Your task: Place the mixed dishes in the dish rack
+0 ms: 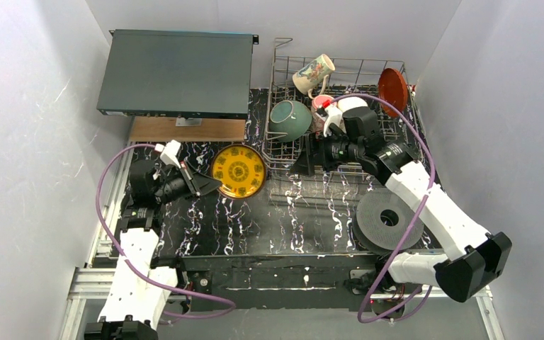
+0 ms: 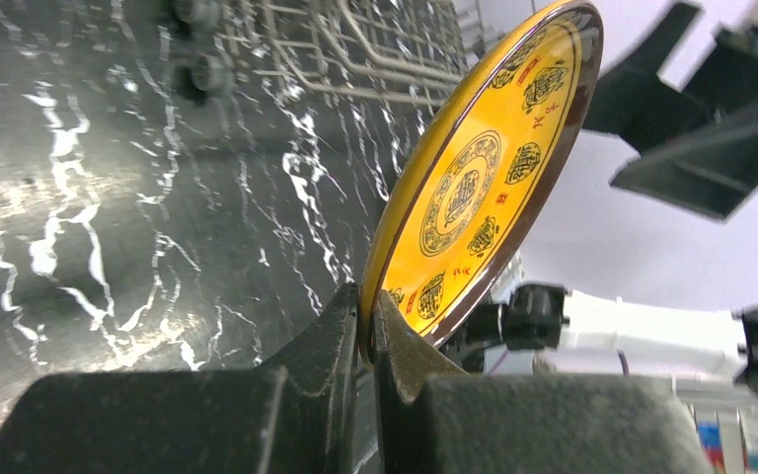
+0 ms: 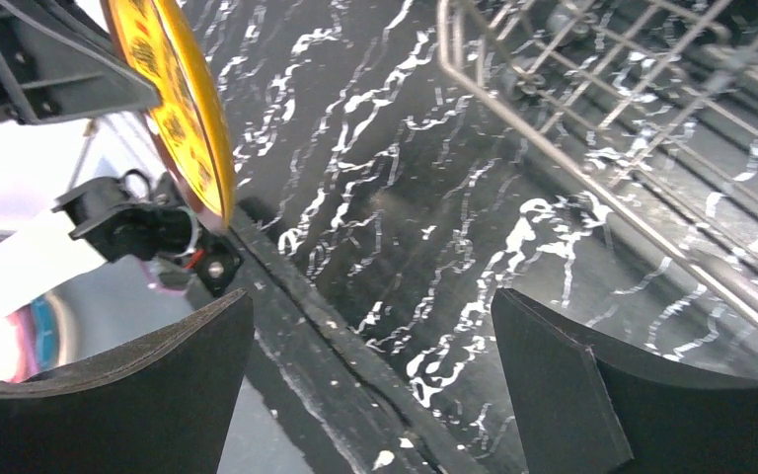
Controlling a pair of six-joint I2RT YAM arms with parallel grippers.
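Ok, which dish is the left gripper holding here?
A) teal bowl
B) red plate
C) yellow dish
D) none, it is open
C: the left gripper is shut on the rim of the yellow dish, while the teal bowl and red plate sit in the rack.

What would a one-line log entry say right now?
left claw: shut on small yellow dish rim | right claw: open, empty, near dish rack | dish outside rack
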